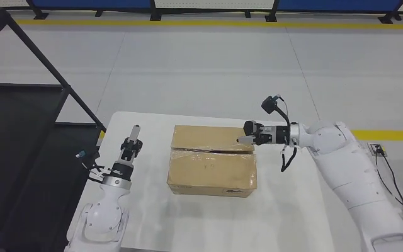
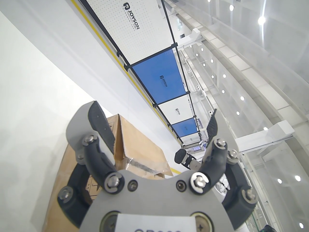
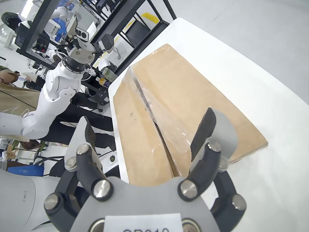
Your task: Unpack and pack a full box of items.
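Observation:
A brown cardboard box (image 1: 212, 167) lies in the middle of the white table (image 1: 151, 201). Its top flaps are down, and clear tape (image 3: 154, 114) runs along the centre seam, which gapes a little at the near end. My right gripper (image 1: 243, 137) hovers at the box's right end, just over the seam; it is open (image 3: 147, 131) and holds nothing. My left gripper (image 1: 133, 135) stands left of the box with its fingers pointing up and away from the table. It is open (image 2: 157, 126) and empty, and the box's corner (image 2: 135, 143) shows behind it.
A black metal rack (image 1: 38, 126) stands against the table's left side. Bare table surface lies in front of the box and to either side. A yellow line (image 1: 189, 23) crosses the floor beyond the table.

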### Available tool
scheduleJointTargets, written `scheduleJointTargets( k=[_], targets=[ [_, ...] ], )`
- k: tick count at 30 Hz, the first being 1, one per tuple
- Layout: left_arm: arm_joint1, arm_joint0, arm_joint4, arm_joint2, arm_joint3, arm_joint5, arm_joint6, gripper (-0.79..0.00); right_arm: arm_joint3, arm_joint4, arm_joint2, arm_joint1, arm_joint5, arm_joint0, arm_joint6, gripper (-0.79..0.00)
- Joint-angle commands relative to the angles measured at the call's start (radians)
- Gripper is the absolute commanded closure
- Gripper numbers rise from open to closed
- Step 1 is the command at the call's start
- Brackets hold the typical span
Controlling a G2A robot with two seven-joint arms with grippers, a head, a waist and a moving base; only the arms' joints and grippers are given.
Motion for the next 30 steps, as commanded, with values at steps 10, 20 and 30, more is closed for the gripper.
scheduleJointTargets(
  k=[10, 20, 30],
  targets=[
    [-0.003, 0.005, 0.011, 0.02, -0.018, 0.02, 0.019, -0.785, -0.043, -0.089, -0.019, 0.001, -0.048, -0.009, -0.047, -0.785],
    [-0.009, -0.017, 0.034, 0.066, -0.015, 0.038, 0.027, -0.785, 0.123, -0.203, -0.246, 0.003, -0.222, 0.135, -0.221, -0.588],
    [-0.013, -0.03, 0.042, 0.086, -0.006, 0.042, 0.037, -0.785, 0.249, -0.16, -0.442, -0.027, -0.222, 0.257, -0.221, -0.357]
  ],
)
